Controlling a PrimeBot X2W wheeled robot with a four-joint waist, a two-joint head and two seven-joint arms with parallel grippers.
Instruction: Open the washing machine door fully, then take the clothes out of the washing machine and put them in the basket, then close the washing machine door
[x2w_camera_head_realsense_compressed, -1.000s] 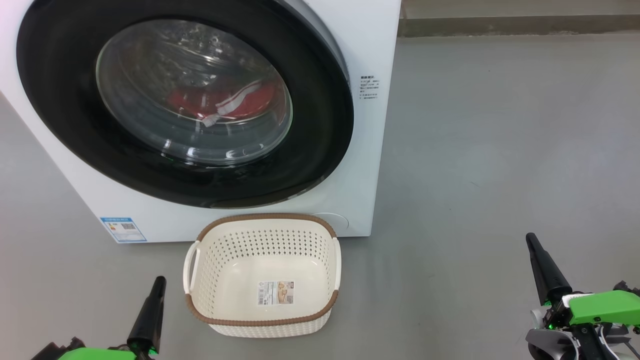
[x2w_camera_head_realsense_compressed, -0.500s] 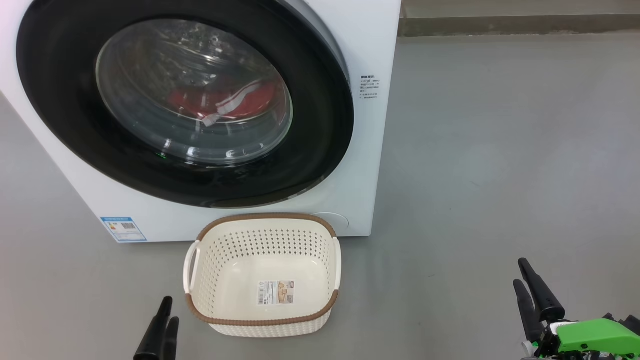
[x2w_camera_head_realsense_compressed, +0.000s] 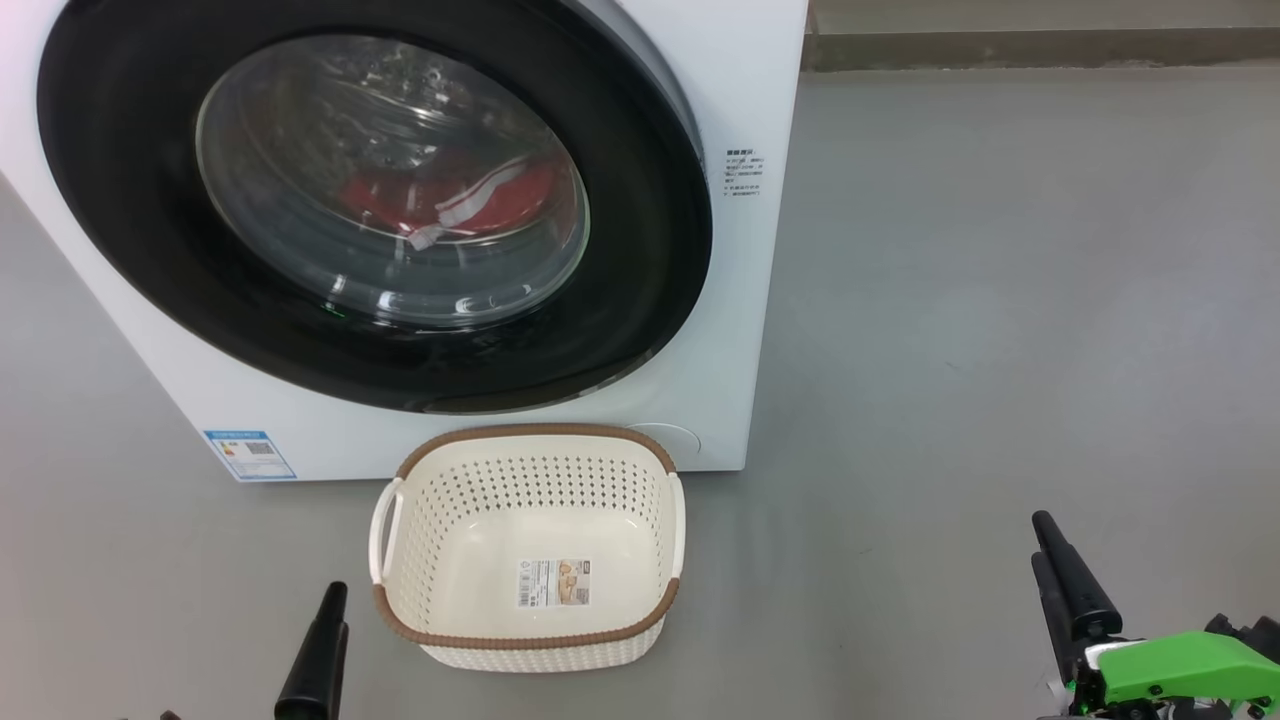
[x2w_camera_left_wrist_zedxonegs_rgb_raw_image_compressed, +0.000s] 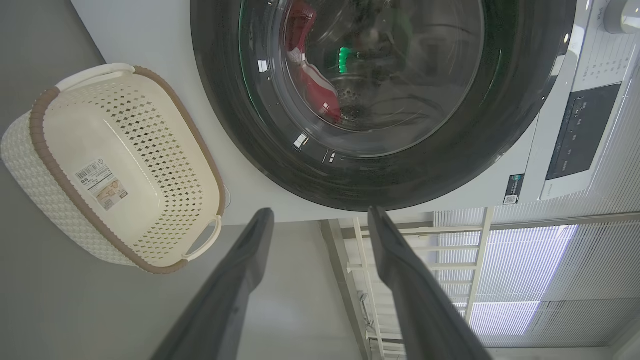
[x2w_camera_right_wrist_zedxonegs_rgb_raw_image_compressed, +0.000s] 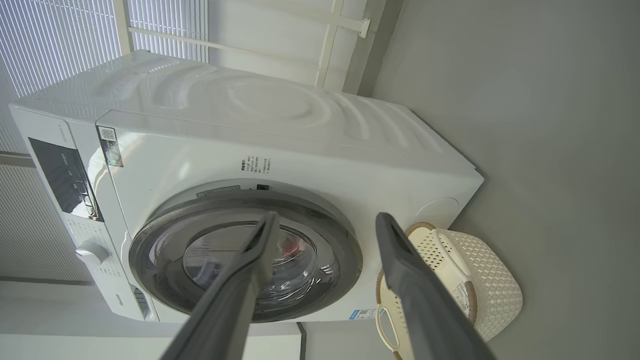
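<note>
Low left, left hand released, empty. Glossy black-ringed round glass door of big white front-loading washing machine shut, red-white clothes inside. Cream perforated plastic basket empty on the floor just before it. Right hand released, well apart. Door-opening step not yet begun; next probably needs a hand on the door's edge.

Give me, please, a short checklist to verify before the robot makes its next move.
1. Left gripper open and empty: ok.
2. Right gripper open and empty: ok.
3. Round glass door with glossy black ring opened: not ok, it is shut.
4. Bright red fabric clothes inside the white washing machine: ok.
5. Cream perforated plastic basket upright and empty on the grey floor: ok.
6. Door's swing path clears the basket: cannot tell.
</note>
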